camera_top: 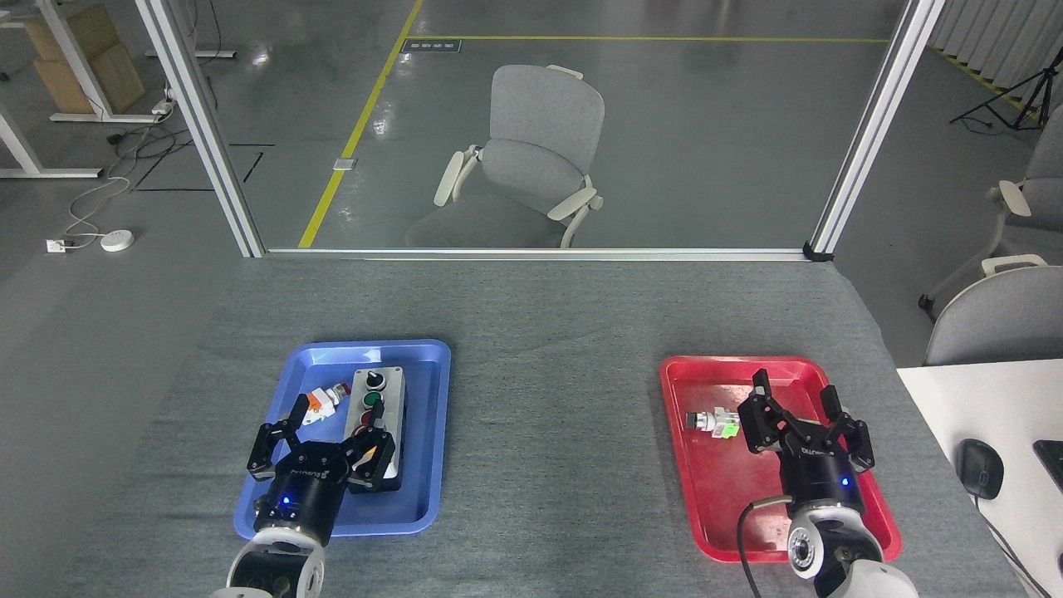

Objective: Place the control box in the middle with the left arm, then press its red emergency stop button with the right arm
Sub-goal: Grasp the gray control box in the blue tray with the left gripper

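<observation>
The control box (380,397), light grey on a black base, lies lengthwise in the blue tray (423,490) at the left. Its black knob, green button and a red button show; the near end with the large red emergency stop button is covered by a finger. My left gripper (332,436) hovers over the tray's near half, open with fingers spread, and its right finger (375,453) lies across the near end of the box. My right gripper (797,415), with a black cable looping below its wrist, stands open over the red tray (714,498) at the right, holding nothing.
A small loose push-button part (324,400) lies left of the box in the blue tray; another (714,422) lies in the red tray beside my right fingers. Grey cloth (548,415) covers the table between the trays. A white desk with a mouse (980,467) borders the right edge.
</observation>
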You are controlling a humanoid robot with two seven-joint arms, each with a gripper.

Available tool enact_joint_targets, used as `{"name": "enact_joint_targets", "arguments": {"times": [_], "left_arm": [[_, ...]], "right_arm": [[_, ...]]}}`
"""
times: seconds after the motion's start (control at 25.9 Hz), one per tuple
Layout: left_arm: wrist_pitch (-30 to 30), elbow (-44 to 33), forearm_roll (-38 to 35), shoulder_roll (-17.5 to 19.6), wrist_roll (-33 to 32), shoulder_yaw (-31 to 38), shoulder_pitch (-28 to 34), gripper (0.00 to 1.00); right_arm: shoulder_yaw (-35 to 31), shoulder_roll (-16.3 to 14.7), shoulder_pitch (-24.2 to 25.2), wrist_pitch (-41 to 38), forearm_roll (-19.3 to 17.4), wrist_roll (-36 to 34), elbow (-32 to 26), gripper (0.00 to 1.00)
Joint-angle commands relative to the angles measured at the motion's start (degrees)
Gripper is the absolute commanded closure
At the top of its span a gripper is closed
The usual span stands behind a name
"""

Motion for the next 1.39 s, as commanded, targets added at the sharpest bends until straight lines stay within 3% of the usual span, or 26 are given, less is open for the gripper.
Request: {"name": "enact_joint_targets", "arguments": {"times": [0.0,0.89,1.08,1.35], "left_arm": [[0.20,-0.11,-0.02,-0.64,0.15,0.12,0.86,0.01],[1.35,0.85,-0.72,-0.73,1.82,-0.14,0.86,0.01],[6.36,4.37,-0.99,-1.08,5.07,-1.46,0.33,0.01],[5.83,11.31,-0.99,-1.43,7.36,-5.33,-1.95,0.02]], "right_arm": [[0.00,-0.05,-0.01,-0.04,0.05,0.30,-0.02,0.00],[-0.09,-0.14,-0.54,-0.12,0.13,0.30,0.07,0.00],[0.00,-0.14,-0.54,-0.12,0.13,0.30,0.07,0.00],[-0.09,0.04,-0.54,-0.12,0.13,0.29,0.07,0.00]]}}
